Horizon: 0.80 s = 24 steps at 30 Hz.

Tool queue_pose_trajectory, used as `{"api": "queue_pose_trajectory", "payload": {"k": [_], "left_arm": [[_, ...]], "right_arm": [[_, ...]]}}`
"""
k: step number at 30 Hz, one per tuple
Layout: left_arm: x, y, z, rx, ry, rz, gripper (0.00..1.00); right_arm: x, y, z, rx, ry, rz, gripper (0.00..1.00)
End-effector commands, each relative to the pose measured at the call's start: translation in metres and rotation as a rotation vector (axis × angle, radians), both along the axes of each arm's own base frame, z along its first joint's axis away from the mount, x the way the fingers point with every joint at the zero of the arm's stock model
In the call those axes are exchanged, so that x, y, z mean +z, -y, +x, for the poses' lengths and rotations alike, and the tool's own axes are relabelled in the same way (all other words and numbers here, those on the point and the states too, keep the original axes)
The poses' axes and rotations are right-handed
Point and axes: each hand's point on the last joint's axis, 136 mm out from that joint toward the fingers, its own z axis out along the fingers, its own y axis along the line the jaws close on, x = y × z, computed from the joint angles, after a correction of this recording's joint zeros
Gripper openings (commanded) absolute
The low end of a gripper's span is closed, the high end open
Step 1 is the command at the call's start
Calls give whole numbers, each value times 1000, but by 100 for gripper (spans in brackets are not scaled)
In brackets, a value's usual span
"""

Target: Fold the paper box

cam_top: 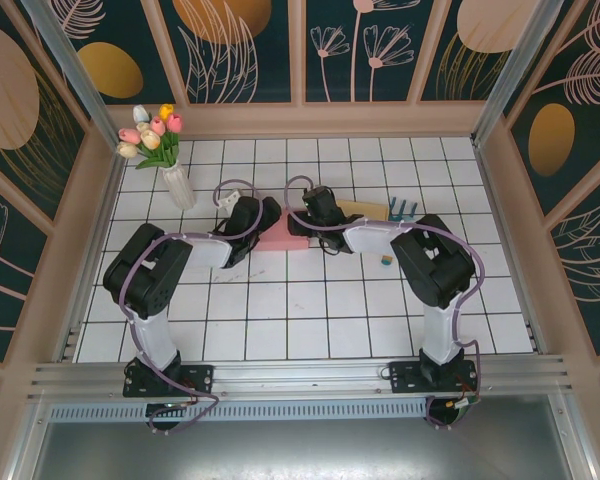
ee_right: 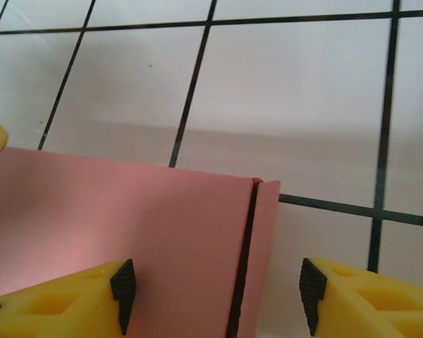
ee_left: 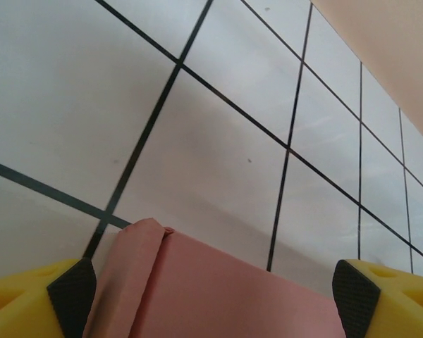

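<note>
Enclosure: dark wall panels (cam_top: 250,45) painted with pale flowers and gold ovals, set in light wooden frames.

White tiled tabletop (cam_top: 310,320), black grid lines.

Left arm (cam_top: 150,290) and right arm (cam_top: 435,280), black and white, both reaching in toward the middle of the far half.

Flat pink paper box (cam_top: 276,242): lies on the tabletop between the two arm tips, centre of the scene, slightly left.
- Left wrist view: the pink sheet (ee_left: 218,289) has a narrow strip along its left edge, lifted slightly.
- Right wrist view: the sheet (ee_right: 127,218) shows a dark crease close to its right edge, a slim flap beyond it.

Left pincer (ee_left: 213,297): spread wide, yellow fingers with black pads (ee_left: 72,296) at either side of the sheet; not clamped.

Right pincer (ee_right: 217,292): open, one pad (ee_right: 123,292) over the pink sheet, the other over bare tile, the sheet's right edge between them.

White ribbed vase (cam_top: 179,186), far left, upright, holding pink, white and yellow tulips (cam_top: 152,130).

Tan flat piece (cam_top: 362,209) and a teal pronged item (cam_top: 404,208), far right of the box, just beside each other.

Small object (cam_top: 385,260) nearer, right of centre; too small to identify.
</note>
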Motion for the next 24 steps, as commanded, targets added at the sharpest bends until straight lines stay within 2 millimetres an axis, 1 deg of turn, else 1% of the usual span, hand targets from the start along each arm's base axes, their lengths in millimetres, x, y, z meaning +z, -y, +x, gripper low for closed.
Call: {"api": "queue_pose_trajectory", "payload": {"k": [1,4,6,8,11,13,14,18,19,22,24], "left_arm": [[-11,3,0,-30,-32,5,89],[-9,5,-1,-37,-31,-5,89],[-5,3,-1,-37,-27,7,90],[3,-3,-1,-26,-21,39,91],[20,-13,-2,-7,-4,106,94],[36,-22,-5,4,19,145,96],[47,-26,-7,11,39,160,97],[85,-44,-19,26,99,233,98],[93,-50,-22,35,114,257,98],[125,-73,-37,67,193,343,99],[145,-88,-50,93,262,387,99]], "right_arm": [[0,23,-5,-88,-7,-39,67],[4,21,-12,-66,-5,-16,67],[13,20,-16,-50,8,2,67],[23,19,-19,-39,22,18,67],[38,18,-24,-23,39,48,67],[47,20,-28,-15,51,57,67],[53,22,-30,-14,62,59,67],[74,39,-36,-29,118,24,68],[79,44,-38,-32,133,10,68],[102,64,-44,-48,211,-38,69],[120,83,-48,-92,271,-63,70]]}}
